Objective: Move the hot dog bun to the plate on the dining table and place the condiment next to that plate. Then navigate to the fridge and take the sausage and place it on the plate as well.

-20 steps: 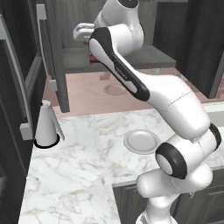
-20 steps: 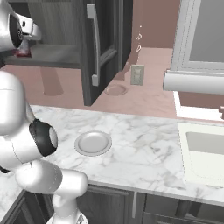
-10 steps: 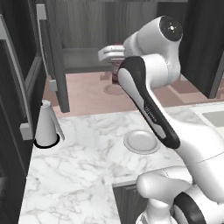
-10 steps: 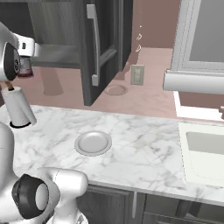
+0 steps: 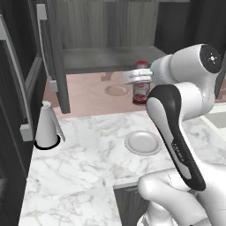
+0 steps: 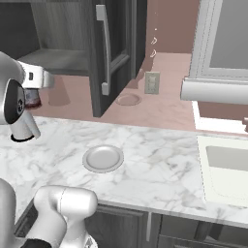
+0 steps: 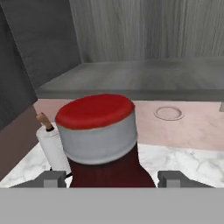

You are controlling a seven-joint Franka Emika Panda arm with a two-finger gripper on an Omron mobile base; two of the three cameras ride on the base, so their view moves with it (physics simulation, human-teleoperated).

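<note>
Red-capped condiment jar [image 7: 100, 135] between hand [image 7: 113, 178] fingers, paper towel roll [image 5: 46, 126] beside, plate [image 5: 142, 143] near

White marble tabletop [image 5: 84, 176] carries a round grey plate [image 5: 143, 143] near the middle and an upright paper towel roll [image 5: 46, 125] toward its left end.

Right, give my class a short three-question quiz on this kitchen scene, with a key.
1. True or false: the plate on the counter has food on it.
2. What is the gripper holding? A) the plate B) the condiment bottle C) nothing
3. What colour is the bottle's cap?
Key: 1 false; 2 B; 3 red.
</note>
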